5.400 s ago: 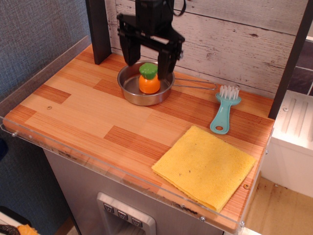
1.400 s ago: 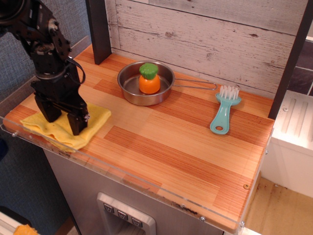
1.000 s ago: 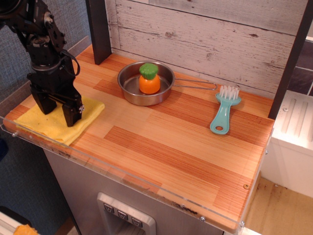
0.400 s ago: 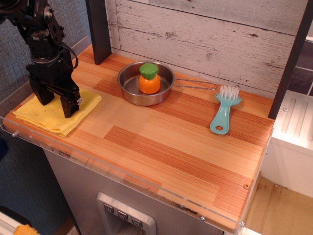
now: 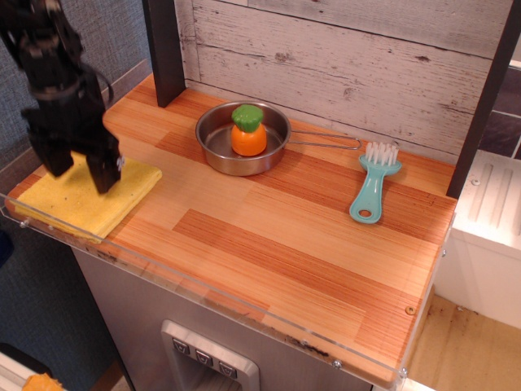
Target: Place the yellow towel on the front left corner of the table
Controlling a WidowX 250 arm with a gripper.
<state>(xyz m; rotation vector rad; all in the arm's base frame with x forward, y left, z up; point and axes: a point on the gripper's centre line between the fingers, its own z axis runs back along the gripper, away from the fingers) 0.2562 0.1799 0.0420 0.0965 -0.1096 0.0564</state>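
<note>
- Lying flat at the front left corner of the table (image 5: 269, 244), the yellow towel (image 5: 85, 204) is a folded mustard square whose front edge runs right along the clear acrylic rim (image 5: 203, 301).
- Over the towel's rear half hangs the black gripper (image 5: 77, 173), blurred in the picture. Its two fingers (image 5: 104, 169) point downward and are spread wide apart, with nothing between them. Whether the tips touch the cloth cannot be told.
- Behind the towel and to its right sits a steel pan (image 5: 218, 149), well apart from the cloth, its thin wire handle pointing right.
- Inside the pan stands an orange toy vegetable (image 5: 248, 138) with a green top.
- Farther right, near the back wall, a teal brush (image 5: 372, 187) with white bristles lies flat, handle toward the front.
- A dark post (image 5: 165, 50) rises at the back left of the table, in front of a whitewashed plank wall (image 5: 350, 57).
</note>
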